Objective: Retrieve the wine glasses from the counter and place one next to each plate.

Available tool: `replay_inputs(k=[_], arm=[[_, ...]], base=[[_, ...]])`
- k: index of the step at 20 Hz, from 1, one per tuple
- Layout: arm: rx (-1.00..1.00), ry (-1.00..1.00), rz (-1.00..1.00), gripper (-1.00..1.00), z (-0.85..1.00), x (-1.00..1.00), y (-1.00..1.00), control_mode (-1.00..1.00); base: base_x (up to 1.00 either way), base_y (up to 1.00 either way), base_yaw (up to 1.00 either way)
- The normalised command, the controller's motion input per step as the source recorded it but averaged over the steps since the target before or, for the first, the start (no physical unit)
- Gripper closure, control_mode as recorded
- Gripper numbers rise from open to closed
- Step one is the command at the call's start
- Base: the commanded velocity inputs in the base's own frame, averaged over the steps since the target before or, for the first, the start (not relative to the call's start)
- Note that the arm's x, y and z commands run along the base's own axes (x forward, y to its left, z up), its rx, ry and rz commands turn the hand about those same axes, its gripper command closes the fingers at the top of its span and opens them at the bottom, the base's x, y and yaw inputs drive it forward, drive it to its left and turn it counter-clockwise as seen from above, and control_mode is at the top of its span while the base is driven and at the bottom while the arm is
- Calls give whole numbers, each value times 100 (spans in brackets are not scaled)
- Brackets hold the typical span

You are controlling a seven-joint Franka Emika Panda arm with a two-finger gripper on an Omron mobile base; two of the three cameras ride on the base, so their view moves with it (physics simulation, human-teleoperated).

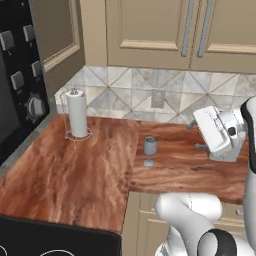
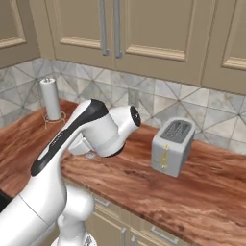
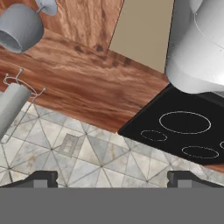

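Observation:
One wine glass (image 1: 149,149) of grey glass stands upright on the reddish-brown counter (image 1: 75,172), near the inner corner of the worktop. My gripper (image 1: 196,136) hovers to its right at about the height of the bowl, pointing toward the glass, open and holding nothing. In the hand view, which is rolled upside down, the wine glass (image 3: 19,28) sits at the top left, well off the line between my fingertips (image 3: 41,178), and the gripper (image 3: 111,179) stands wide apart. The plates are out of view.
A paper towel holder (image 1: 77,114) stands at the back left of the counter, against the tiled backsplash (image 1: 130,90). A grey toaster (image 2: 172,146) stands to the right. A black cooktop (image 3: 188,131) lies at the left end of the counter, and beige cabinets hang above.

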Motion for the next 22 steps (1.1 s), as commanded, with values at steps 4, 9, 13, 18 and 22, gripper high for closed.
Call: replay_inputs(k=[4,9,13,18,22], arm=[[0,0,0,-100,0,0,0,100],[0,1,-3,-100,-6,11,0,-100],[0,1,-3,-100,-30,35,0,-100],[-6,0,0,-100,-38,7,3,-100],[-9,-2,0,-100,-38,5,15,-100]], base=[[44,23,-74],[41,16,-38],[0,0,0],[0,0,0],[0,0,0]])
